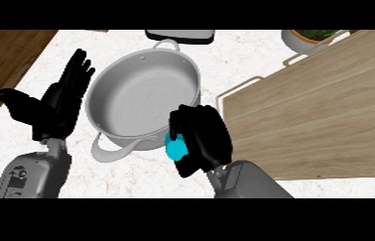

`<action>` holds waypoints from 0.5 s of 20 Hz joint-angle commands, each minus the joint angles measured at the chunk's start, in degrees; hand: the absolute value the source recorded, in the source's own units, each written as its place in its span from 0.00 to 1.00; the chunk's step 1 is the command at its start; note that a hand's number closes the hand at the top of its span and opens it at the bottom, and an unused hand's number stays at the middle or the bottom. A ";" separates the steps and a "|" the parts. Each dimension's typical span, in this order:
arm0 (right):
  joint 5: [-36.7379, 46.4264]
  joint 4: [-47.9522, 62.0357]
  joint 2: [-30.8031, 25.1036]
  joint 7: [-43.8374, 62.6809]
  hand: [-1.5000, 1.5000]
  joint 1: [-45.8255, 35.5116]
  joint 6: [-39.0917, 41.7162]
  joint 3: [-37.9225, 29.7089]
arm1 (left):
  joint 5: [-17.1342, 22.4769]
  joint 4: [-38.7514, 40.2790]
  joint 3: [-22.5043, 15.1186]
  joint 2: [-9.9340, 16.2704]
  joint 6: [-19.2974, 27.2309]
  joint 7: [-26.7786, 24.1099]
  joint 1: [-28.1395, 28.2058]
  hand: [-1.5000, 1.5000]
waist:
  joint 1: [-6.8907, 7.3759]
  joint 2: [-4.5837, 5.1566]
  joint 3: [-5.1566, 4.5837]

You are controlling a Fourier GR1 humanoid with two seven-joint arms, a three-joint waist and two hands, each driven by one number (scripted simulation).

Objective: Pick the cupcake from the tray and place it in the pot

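A grey steel pot (143,98) with two loop handles stands on the white marble counter, and I see nothing inside it. My right hand (201,136) hangs at the pot's near right rim, fingers curled round a bright blue cupcake (176,148), of which only a small patch shows at the hand's left side. The wooden tray (307,111) with pale handles lies to the right of the pot. At the left of the view my left hand (62,98) stays open, fingers straight and pointing up, beside the pot's left side.
A dark flat object (179,35) sits just behind the pot at the counter's far edge. A white planter with green leaves (311,36) stands at the back right. Wooden surface (22,51) borders the counter at the far left.
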 commanded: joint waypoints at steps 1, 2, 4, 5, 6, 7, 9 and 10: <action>5.15 -2.55 1.06 10.50 1.00 -4.61 -10.24 3.67 | -0.11 1.31 0.29 -0.36 0.44 -0.20 -0.49 0.50 | -1.13 0.05 0.30; 7.20 -2.18 1.07 13.35 1.00 -6.16 -11.94 4.36 | -0.19 1.16 0.46 -0.09 0.46 -0.11 -0.69 0.50 | -1.07 -0.02 0.29; 9.73 -3.78 1.09 19.48 1.00 -8.65 -15.04 5.75 | -0.62 1.89 0.96 0.46 0.74 0.03 -0.91 0.50 | -1.83 -0.14 0.31; 10.36 -2.92 1.09 21.04 1.00 -10.16 -16.61 6.74 | -0.59 1.67 0.42 0.71 -0.17 -0.39 -0.97 0.50 | -0.68 0.11 0.27; 12.52 -3.80 1.10 24.89 1.00 -11.50 -17.65 7.58 | -0.29 1.80 1.03 0.16 0.82 0.18 -1.01 0.50 | -1.55 -0.23 0.28; 13.38 -3.37 1.10 27.76 1.00 -12.62 -19.50 8.35 | -0.03 1.89 0.98 0.45 0.18 0.21 -1.27 0.50 | -1.51 0.11 0.31; 16.50 -2.28 1.10 33.18 1.00 -16.52 -18.00 8.71 | 0.15 1.77 1.64 0.54 0.64 0.52 -1.76 0.50 | -1.79 -0.08 0.23; 17.13 -0.93 1.10 35.03 1.00 -16.66 -19.57 10.08 | -0.19 1.72 0.77 -0.24 0.68 -0.20 -0.43 0.50 | -1.11 0.33 0.26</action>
